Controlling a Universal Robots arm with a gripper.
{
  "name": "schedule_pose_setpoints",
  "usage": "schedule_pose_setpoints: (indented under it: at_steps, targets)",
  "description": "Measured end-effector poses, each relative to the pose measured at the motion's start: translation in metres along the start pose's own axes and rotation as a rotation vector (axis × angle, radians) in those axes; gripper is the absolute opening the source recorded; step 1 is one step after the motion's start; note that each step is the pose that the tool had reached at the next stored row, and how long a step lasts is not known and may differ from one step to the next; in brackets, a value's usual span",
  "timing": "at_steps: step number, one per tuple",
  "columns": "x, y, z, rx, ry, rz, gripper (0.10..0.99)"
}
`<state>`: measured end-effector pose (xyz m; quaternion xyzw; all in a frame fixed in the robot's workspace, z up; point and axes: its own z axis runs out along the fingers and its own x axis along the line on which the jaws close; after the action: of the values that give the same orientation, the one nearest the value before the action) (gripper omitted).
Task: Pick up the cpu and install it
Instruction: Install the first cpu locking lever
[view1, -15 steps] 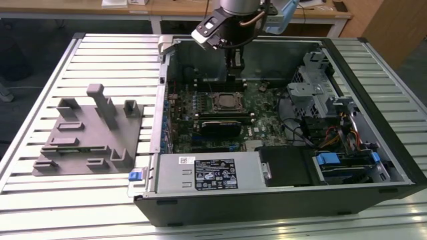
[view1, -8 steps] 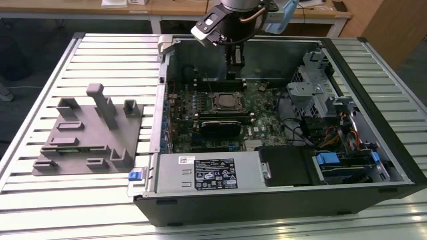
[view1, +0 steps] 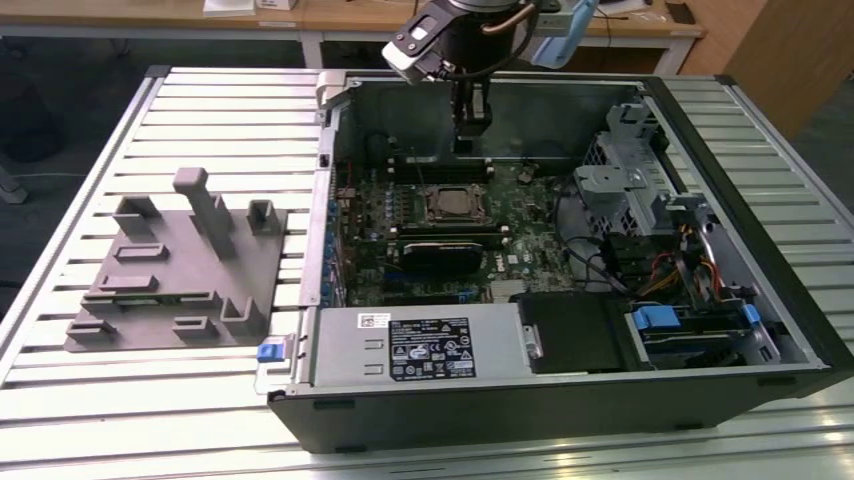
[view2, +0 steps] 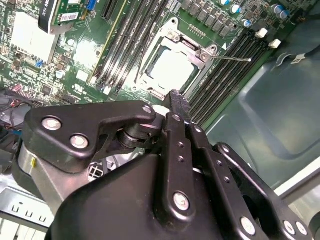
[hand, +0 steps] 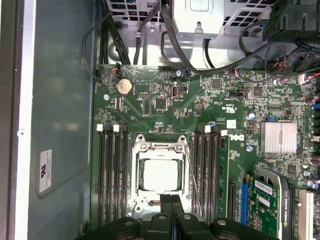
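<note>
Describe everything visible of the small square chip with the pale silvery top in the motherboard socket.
The cpu, a flat square chip with a pale silvery top, lies level in the metal-framed socket on the green motherboard, between black memory slots. Its top is bare; the frame borders its edges. The shut gripper hangs near it, apparently not touching.

Your exterior view looks down from high, well back, on the open computer case (view1: 534, 415) on the tabletop (view1: 80, 410). The first wrist view faces straight down on the motherboard (hand: 190, 112); the second wrist view slants in closer past the pincer (view2: 176, 99). Both wrist views share the socket (hand: 159, 146) (view2: 187, 45).
</note>
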<state>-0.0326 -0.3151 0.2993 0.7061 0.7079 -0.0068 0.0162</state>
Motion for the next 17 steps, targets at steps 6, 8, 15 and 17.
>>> schedule_pose_setpoints:
  at_steps: [6, 8, 15, 17]
  targets:
    - [-0.0001, 0.0001, -0.0041, 0.000, 0.0001, 0.000, 0.106]
    - [-0.0002, 0.0001, -0.0061, 0.000, 0.0004, 0.000, 0.106]
    - [-0.0003, 0.0002, -0.0100, -0.001, 0.0040, -0.027, 0.106]
    - [-0.0003, 0.0002, -0.0101, -0.002, 0.0042, -0.062, 0.106]
